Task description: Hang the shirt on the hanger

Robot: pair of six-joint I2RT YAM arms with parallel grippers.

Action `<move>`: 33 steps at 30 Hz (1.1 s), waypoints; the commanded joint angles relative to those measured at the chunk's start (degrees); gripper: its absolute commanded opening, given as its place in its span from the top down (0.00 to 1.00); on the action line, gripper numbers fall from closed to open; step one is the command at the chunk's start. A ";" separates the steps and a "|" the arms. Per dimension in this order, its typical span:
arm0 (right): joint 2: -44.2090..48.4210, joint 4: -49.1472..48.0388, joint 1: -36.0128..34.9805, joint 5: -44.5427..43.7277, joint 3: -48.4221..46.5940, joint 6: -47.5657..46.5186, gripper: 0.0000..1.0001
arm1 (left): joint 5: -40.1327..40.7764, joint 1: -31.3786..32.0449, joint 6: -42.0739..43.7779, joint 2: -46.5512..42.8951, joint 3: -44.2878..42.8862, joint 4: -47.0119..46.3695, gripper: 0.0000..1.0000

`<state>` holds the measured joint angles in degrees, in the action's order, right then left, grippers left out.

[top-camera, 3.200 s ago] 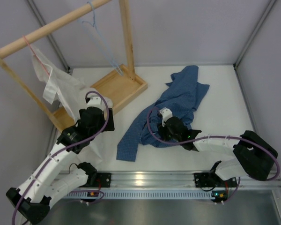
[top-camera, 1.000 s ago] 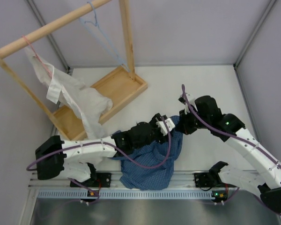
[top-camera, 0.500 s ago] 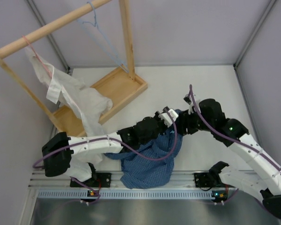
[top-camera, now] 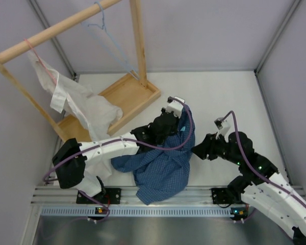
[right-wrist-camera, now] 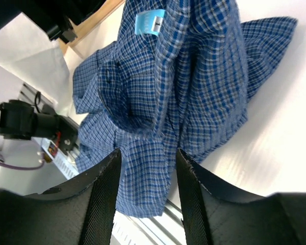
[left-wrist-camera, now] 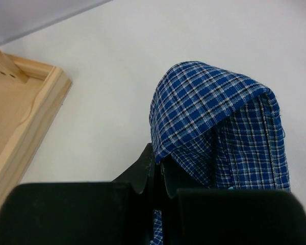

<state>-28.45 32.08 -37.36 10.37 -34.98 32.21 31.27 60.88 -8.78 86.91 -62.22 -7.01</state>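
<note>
The shirt (top-camera: 163, 163), blue fine-checked, hangs bunched from my left gripper (top-camera: 177, 113) and trails onto the table towards the front rail. In the left wrist view the left gripper (left-wrist-camera: 158, 162) is shut on a fold of the shirt (left-wrist-camera: 214, 112). My right gripper (top-camera: 198, 151) stands open just right of the cloth, with nothing held. In its wrist view the shirt (right-wrist-camera: 168, 87) lies beyond the spread right gripper (right-wrist-camera: 148, 159), with a light-blue label (right-wrist-camera: 148, 21) showing. The hanger (top-camera: 103, 26), thin light-blue wire, hangs from the wooden rail at the back left.
A wooden rack with a tray base (top-camera: 127, 94) stands at the back left; its corner shows in the left wrist view (left-wrist-camera: 20, 117). A white garment (top-camera: 74, 102) on a pinkish hanger hangs from its rail. A metal rail (top-camera: 158, 196) runs along the near edge.
My left gripper has shut on the shirt. The right gripper has let go, opened and drawn back to the right.
</note>
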 commanded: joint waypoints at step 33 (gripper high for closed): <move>-52.34 31.57 -10.10 -17.22 -102.26 -26.31 1.00 | 3.03 2.57 5.82 -32.68 -17.17 18.68 1.00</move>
<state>-82.02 49.95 -47.79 0.32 -139.33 11.53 36.58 63.94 -1.96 53.49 -83.44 1.52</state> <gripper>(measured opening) 0.006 0.033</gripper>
